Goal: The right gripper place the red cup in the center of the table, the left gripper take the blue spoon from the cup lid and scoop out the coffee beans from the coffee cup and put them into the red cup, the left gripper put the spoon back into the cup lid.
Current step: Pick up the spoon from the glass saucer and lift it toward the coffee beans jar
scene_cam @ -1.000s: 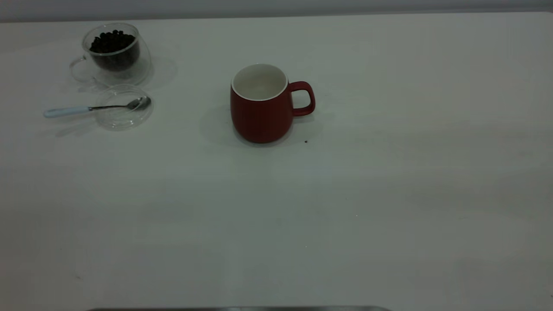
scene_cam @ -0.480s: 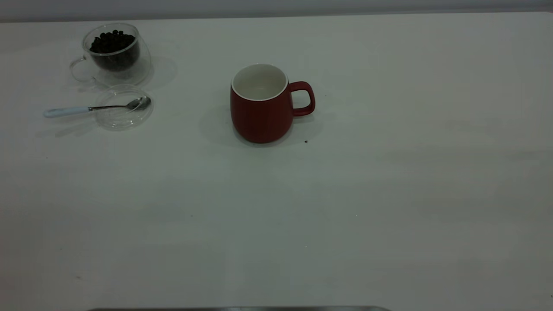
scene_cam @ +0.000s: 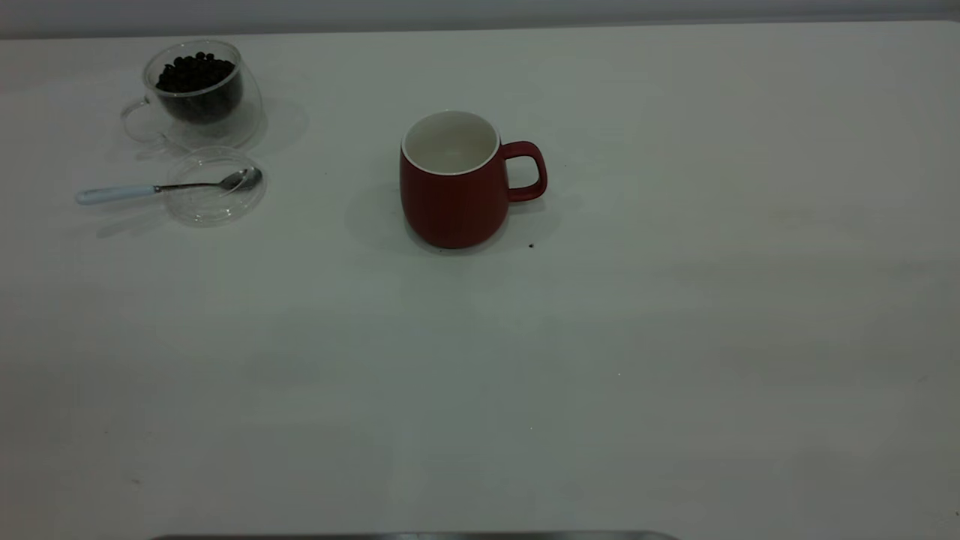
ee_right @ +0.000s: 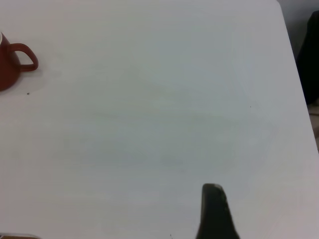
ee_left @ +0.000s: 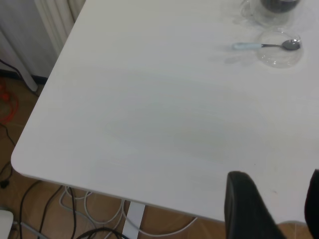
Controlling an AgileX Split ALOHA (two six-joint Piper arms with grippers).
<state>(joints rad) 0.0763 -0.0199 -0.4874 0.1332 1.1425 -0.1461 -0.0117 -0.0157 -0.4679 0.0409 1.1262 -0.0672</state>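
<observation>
The red cup [scene_cam: 456, 187] stands upright near the middle of the table [scene_cam: 600, 337], handle to the right, its white inside bare; its edge [ee_right: 7, 67] also shows in the right wrist view. At far left the glass coffee cup [scene_cam: 196, 94] holds coffee beans [scene_cam: 195, 73]. In front of it, the blue spoon [scene_cam: 161, 187] lies with its bowl on the clear cup lid [scene_cam: 216, 187]. Neither gripper shows in the exterior view. My left gripper [ee_left: 279, 199] hangs open over the table's near left edge, far from the spoon [ee_left: 264, 46]. One right finger [ee_right: 214, 211] shows, nothing beside it.
A tiny dark speck [scene_cam: 531, 245] lies just right of the red cup's base. A table corner with cables [ee_left: 84, 209] on the floor below shows in the left wrist view. A dark strip [scene_cam: 412, 536] runs along the table's near edge.
</observation>
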